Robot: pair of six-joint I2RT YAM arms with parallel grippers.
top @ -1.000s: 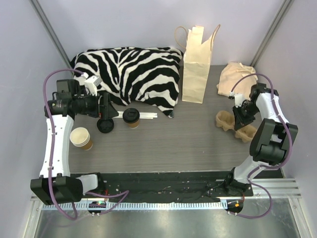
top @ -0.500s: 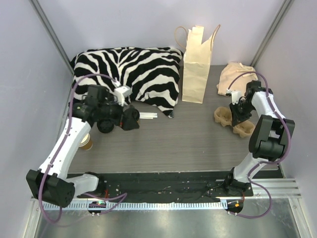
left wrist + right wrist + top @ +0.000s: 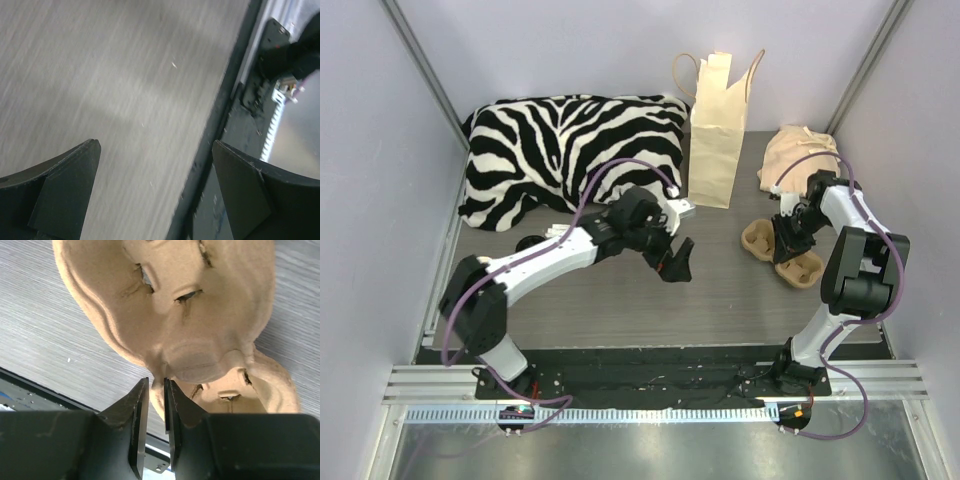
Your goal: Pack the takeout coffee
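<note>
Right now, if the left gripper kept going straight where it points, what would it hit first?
Probably the bare table: the left gripper, jaws open, angles down at it, near the dark front strip. How far is unclear.

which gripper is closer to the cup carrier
right. right gripper is at the carrier edge; left gripper hangs over the table, well to its left

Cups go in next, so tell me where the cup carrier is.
Top view: the carrier lies on the table's right side, in front of the beige cloth and right of the paper bag, with the right gripper at its edge.
</note>
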